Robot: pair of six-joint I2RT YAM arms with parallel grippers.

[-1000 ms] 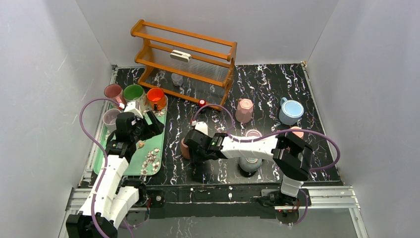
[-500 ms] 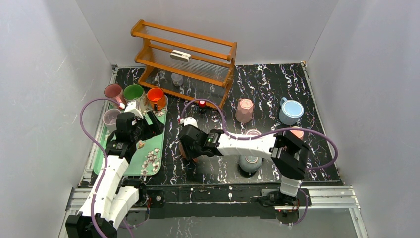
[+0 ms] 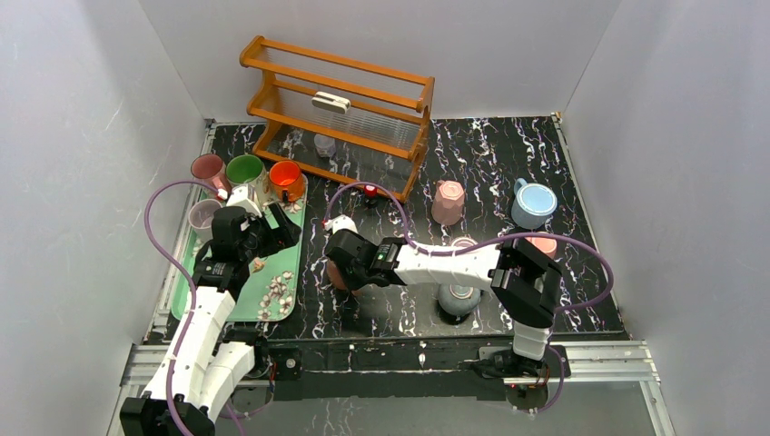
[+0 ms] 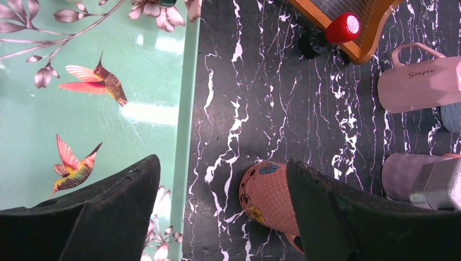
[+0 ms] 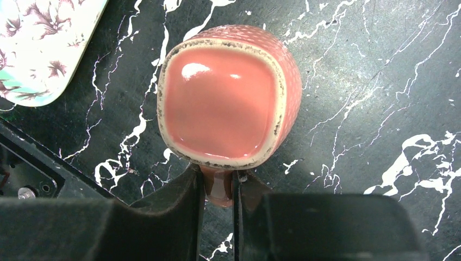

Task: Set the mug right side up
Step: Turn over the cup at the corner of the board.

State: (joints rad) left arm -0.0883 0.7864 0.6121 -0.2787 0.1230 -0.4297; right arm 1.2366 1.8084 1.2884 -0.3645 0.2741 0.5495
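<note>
The mug (image 5: 223, 103), salmon-pink and dimpled with its glossy, speckle-rimmed base facing up, stands inverted on the marble table (image 3: 490, 154). It sits just at 3 o'clock of the green tray (image 4: 152, 54), with bare marble open toward 12 o'clock. The right gripper (image 5: 218, 182) pinches the handle at the mug's 6 o'clock, having slid toward 9 o'clock and narrowed since a second ago, while the left gripper (image 4: 220, 163) hangs wide over the tray's edge.
</note>
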